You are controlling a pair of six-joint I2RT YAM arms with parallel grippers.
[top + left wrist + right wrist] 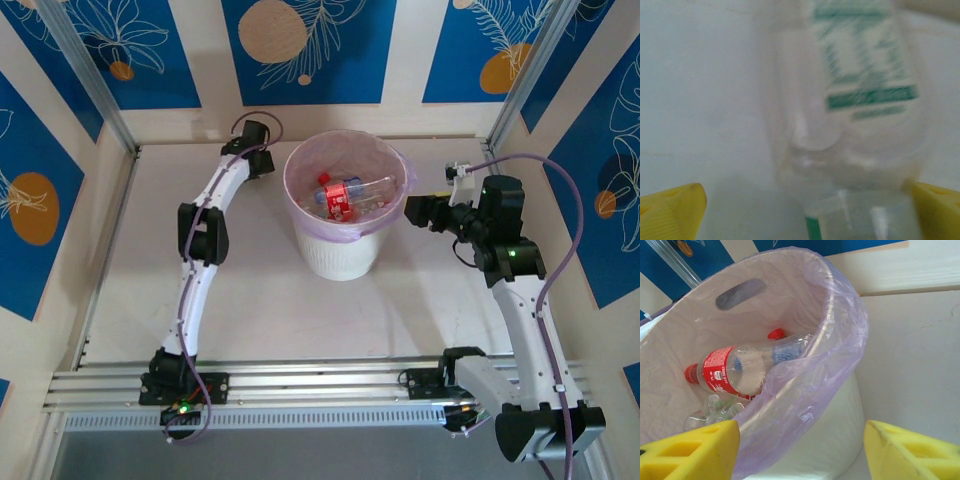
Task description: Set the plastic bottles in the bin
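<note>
The bin point(345, 250) is a white ribbed bucket with a pinkish-purple bag over its rim, standing mid-table. Inside lie a red-labelled bottle point(343, 194) and other clear ones. In the right wrist view the red-labelled bottle point(727, 371) rests on a blue-labelled one point(787, 350) and a crushed clear one point(715, 410). My right gripper point(419, 211) hovers open by the bin's right rim point(840, 335). My left gripper point(258, 152) is behind the bin at its left, open. A blurred clear bottle with a green label point(850, 100) lies between its yellow fingers point(675, 212), nearer the right one.
Wooden walls with blue panels close in the table at the back and both sides. Metal posts point(90, 75) stand in the back corners. An aluminium rail point(320, 385) carries both arm bases along the near edge.
</note>
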